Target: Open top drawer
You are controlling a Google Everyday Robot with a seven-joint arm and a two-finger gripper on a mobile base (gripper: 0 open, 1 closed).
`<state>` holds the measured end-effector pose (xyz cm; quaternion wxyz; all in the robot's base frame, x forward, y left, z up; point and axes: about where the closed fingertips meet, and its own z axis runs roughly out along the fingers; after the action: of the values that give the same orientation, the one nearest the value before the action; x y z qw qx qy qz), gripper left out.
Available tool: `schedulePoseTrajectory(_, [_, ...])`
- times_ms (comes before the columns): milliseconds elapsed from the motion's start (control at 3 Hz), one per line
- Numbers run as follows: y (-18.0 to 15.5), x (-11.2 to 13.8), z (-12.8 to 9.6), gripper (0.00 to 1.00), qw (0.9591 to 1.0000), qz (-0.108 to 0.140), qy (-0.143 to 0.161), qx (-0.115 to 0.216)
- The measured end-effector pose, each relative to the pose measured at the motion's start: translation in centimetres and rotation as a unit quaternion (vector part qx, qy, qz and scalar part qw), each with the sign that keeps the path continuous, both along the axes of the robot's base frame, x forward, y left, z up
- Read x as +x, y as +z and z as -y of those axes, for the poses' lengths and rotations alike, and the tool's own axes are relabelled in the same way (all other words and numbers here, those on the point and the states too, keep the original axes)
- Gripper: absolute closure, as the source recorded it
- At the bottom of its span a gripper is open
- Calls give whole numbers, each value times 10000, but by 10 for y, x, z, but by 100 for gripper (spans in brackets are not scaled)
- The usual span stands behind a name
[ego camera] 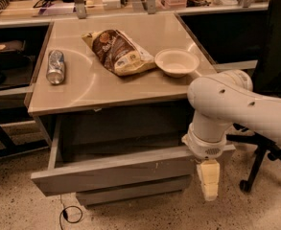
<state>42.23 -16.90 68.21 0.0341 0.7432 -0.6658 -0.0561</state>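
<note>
Grey top drawer [116,172]: stands well out from under the countertop [106,87], its front panel low in the camera view and its grey inside exposed.
Front panel: wide and handleless, with small pale marks right of centre; sits above a narrower grey drawer front [130,193].
Gripper [210,185]: hangs pointing down at the right end of the drawer front, just beside it. Whether it is spread or pressed together cannot be told, and contact with the panel cannot be confirmed.
Step in hand: whether this is a pull or another move of the arm cannot be told — the opening looks largely achieved.
Method: any further draw should run straight out and level, with no sideways load at the right corner, which could rack the drawer; stop short of end of travel.
Clearance: back the arm away from the panel, not across it — the chair base [261,163] stands near on that side.
Countertop load: can [56,66], snack bag [118,51] and bowl [177,62] sit back from the front edge.
</note>
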Motion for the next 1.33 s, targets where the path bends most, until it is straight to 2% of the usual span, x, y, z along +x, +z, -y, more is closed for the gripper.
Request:
schedulePoseTrajectory(667, [-33, 10, -6, 0, 9997, -199, 130, -65])
schedulePoseTrajectory(1000, [-45, -2, -1, 0, 9991, -366, 169, -111])
schedulePoseTrajectory(1333, [-45, -6, 1, 0, 9990, -398, 183, -133])
